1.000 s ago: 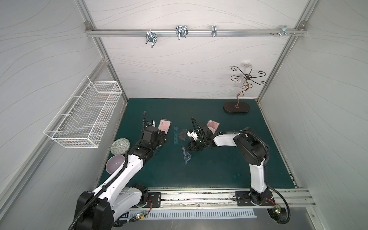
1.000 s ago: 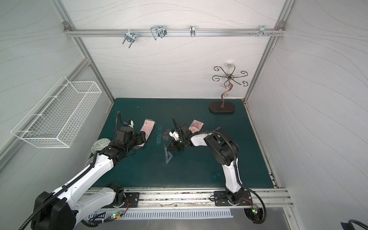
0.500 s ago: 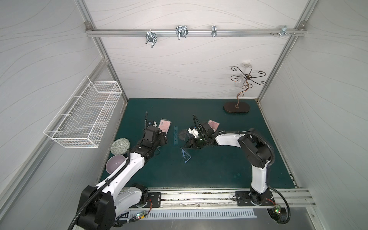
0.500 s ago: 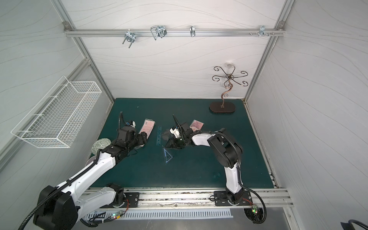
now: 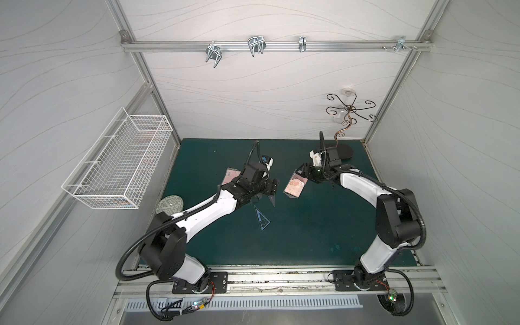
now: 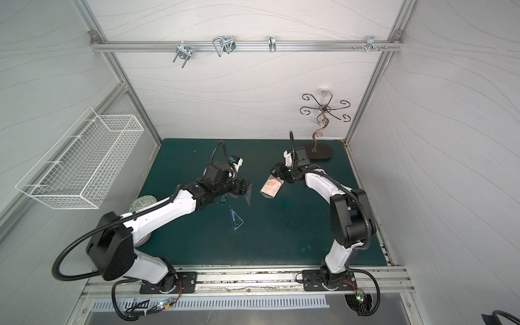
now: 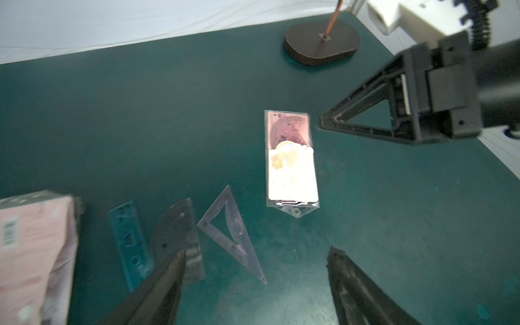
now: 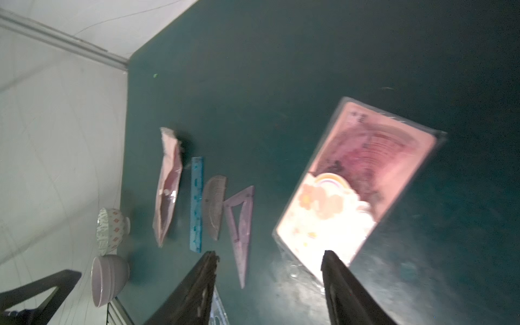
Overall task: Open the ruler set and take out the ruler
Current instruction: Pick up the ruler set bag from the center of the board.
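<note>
at nine o'clock from the pink pack (image 5: 295, 188), the blue ruler (image 7: 130, 242) lies loose on the bench (image 7: 140, 112) beside its opened pouch (image 8: 167, 185); left tool (image 7: 259, 251) and right tool (image 8: 269, 254) gape empty, likely because extraction is done.

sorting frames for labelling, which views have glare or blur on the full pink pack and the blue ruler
Left wrist: the pack is blown out white at its cartoon end and the blue ruler is soft. Right wrist: the pack is smeared and overexposed at that same end, while the blue ruler is sharper. In both top views: even light, no glare, pack small.
</note>
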`<state>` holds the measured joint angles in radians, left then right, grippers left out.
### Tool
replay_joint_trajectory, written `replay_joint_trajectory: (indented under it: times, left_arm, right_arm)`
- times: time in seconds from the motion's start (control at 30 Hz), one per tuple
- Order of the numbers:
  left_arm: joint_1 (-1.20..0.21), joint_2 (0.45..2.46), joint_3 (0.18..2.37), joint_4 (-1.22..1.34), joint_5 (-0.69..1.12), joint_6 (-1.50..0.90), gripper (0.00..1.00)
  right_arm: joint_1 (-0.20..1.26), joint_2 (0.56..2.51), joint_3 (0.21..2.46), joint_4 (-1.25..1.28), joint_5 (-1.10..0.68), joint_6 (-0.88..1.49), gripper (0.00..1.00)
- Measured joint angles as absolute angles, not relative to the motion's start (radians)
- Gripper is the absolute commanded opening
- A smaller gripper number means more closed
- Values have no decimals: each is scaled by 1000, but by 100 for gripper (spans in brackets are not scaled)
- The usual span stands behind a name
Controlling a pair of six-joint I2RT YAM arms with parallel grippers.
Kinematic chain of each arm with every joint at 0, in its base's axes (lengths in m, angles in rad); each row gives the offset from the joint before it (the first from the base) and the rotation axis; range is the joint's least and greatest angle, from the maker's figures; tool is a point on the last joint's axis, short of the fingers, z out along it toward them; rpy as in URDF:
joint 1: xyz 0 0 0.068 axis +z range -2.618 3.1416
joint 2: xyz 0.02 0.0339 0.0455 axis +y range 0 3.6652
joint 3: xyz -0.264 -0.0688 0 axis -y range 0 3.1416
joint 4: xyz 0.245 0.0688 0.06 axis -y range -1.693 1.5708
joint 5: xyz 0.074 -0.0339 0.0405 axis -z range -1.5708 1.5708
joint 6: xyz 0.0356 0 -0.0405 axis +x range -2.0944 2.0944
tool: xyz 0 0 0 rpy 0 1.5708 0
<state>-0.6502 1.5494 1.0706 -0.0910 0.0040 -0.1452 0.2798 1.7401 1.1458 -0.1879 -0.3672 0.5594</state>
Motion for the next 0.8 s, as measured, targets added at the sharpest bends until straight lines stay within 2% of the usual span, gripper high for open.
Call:
replay_joint_trajectory:
  times: [0.13, 0.3, 0.47, 0.53, 0.67, 0.8]
  left_arm:
    - [-654, 1701, 1123, -84, 63, -111, 85]
    - [-655, 1941, 1342, -162, 115, -95, 84]
    - [-655, 2009, 1382, -169, 158, -95, 83]
    - [-656, 2032, 1396, -179, 173, -96, 80]
    - [-656, 2090, 1442, -186, 196, -96, 75]
    - [-656, 2136, 1475, -197, 222, -89, 72]
  right_arm:
    - [177, 1819, 1052, -160, -418, 598, 60]
    - [183, 1848, 999, -15, -518, 662, 60]
    - [199, 1914, 992, 136, -584, 731, 57]
    - [207, 1933, 988, 191, -600, 755, 56]
    - [214, 1974, 987, 293, -618, 811, 48]
    - [221, 2007, 978, 376, -618, 867, 27]
